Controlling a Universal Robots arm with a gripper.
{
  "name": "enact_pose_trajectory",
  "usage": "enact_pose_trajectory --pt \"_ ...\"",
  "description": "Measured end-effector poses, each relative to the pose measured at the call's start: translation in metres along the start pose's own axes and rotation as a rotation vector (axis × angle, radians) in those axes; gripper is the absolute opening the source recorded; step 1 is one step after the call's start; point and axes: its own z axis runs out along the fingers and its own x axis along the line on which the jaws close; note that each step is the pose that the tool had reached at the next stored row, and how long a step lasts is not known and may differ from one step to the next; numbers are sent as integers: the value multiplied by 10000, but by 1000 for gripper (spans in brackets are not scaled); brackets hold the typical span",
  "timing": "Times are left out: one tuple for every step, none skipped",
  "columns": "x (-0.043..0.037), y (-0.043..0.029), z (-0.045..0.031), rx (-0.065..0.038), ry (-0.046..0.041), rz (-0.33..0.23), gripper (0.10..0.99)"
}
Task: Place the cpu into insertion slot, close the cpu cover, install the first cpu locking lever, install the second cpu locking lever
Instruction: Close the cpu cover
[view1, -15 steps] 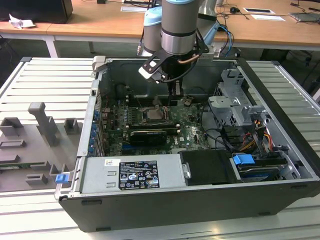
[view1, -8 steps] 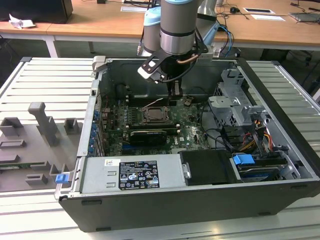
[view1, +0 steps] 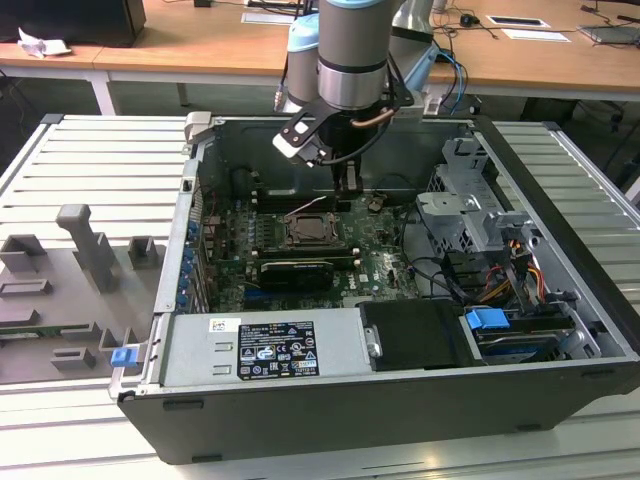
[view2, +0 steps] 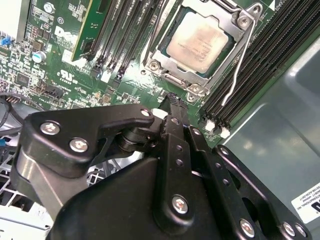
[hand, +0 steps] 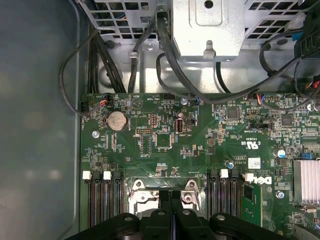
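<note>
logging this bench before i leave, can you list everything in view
computer case: one, dark grey, open on the slatted table
motherboard: one, green, inside the case
cpu: one, silvery-tan, on the motherboard
cpu cover: one, silvery, flat around the cpu
locking levers: two, silvery wire, one along each side of the cover
memory slots: several, black, flanking the cpu
expansion card: one, black, beside the cpu
power supply: one, silver, along one case wall
drive cage: one, grey, exterior view's right
fixtures: several, grey, on the table at the exterior view's left
arm: one, silver and blue, above the case
gripper: one, black, shut, close beside the cpu cover
</note>
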Motion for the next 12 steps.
enact_pose_trajectory --pt "0 -4 0 0 0 0 106" --pt "0 -8 0 0 0 0 106" --pt "0 -14 -1 0 0 0 106" --pt "0 -18 -1 -1 0 0 106" --pt "0 -25 -2 0 0 0 106" --pt "0 -35 -2 0 0 -1 106" --pt "0 -41 -2 0 0 -1 106" --pt "0 -46 -3 -1 0 0 106" --pt "0 -51 -3 0 0 -1 106" --pt "0 -57 -3 0 1 -1 106" --pt "0 -66 -4 0 0 0 106" --pt "0 -74 -4 -1 1 0 106"
